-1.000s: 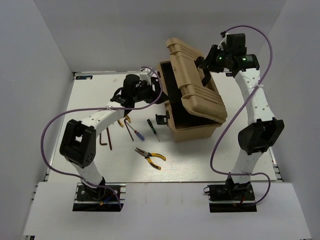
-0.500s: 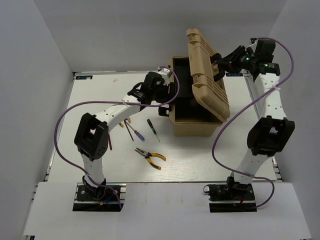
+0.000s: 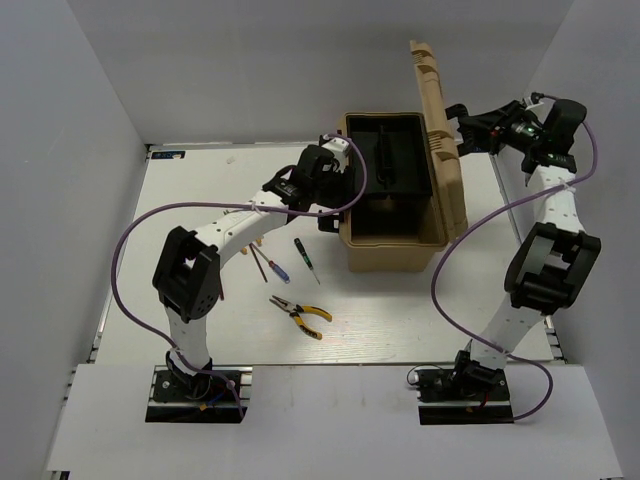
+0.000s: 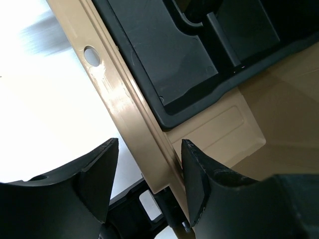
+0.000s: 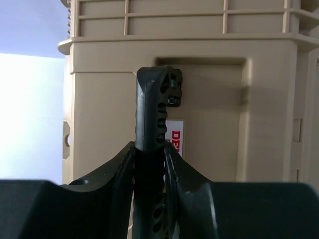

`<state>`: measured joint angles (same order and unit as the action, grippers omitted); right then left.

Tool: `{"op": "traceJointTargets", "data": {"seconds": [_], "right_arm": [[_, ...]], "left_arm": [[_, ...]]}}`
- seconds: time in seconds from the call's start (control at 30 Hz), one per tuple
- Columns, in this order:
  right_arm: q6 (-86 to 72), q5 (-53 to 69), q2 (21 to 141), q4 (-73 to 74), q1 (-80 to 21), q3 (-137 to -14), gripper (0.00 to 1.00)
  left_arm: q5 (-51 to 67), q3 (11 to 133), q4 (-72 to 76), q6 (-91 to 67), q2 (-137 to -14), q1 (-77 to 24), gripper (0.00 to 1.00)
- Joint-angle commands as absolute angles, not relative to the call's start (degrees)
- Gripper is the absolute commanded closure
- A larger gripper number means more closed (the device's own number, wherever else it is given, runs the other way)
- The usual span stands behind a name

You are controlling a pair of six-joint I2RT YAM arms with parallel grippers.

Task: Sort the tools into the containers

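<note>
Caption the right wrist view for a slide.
Right gripper shut on the black handle of the tan toolbox lid.

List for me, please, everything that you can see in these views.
toolbox: one, tan, right of the table's centre, lid standing open
tray: one, black, inside the toolbox
handle: one, black, on the lid's outside
pliers: one in clear view, yellow handles, on the table, nearer than the toolbox and to its left
green/black screwdriver: one, just left of the toolbox
blue/red screwdriver: one, left of the green/black one
table: one, white
cables: two, purple, one looping along each arm
left gripper: one, black, open, astride the toolbox's left rim
right gripper: one, black, shut on the handle
</note>
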<state>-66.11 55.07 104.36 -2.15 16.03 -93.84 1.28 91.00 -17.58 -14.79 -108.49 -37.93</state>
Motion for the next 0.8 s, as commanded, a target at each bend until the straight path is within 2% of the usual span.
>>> {"op": "traceJointTargets", "data": {"seconds": [0.0,0.03,0.13,0.37,0.47,0.67,0.77], "right_arm": [[-81.81,63.63,102.91,-31.53,21.00,-96.07,1.00],[-83.48,64.76,104.57,-37.90,21.44,-95.89,1.00],[-89.38,66.35,106.78,-42.79,23.99,-95.18,1.00],[-88.95,71.89,109.60,-44.03,26.72,-96.86,1.00],[-90.00,73.56,111.00,-46.04,27.77,-97.38,0.84],[-96.85,74.53,113.99,-53.25,30.32,-97.03,0.81],[-99.57,75.32,114.52,-55.28,31.29,-97.29,0.75]], "left_arm": [[-2.72,88.78,-21.89,-12.57,-107.49,-37.35,0.37],[-2.72,88.25,-21.88,-12.57,-106.97,-37.35,0.37],[-2.72,87.55,-21.28,-12.57,-106.44,-37.35,0.37],[-2.72,87.01,-20.74,-13.10,-106.44,-37.35,0.37],[-2.72,86.48,-20.74,-13.10,-106.44,-37.35,0.37],[-2.72,85.87,-20.74,-13.10,-105.30,-36.83,0.37],[-2.72,84.82,-20.21,-13.62,-105.29,-36.83,0.37]]}}
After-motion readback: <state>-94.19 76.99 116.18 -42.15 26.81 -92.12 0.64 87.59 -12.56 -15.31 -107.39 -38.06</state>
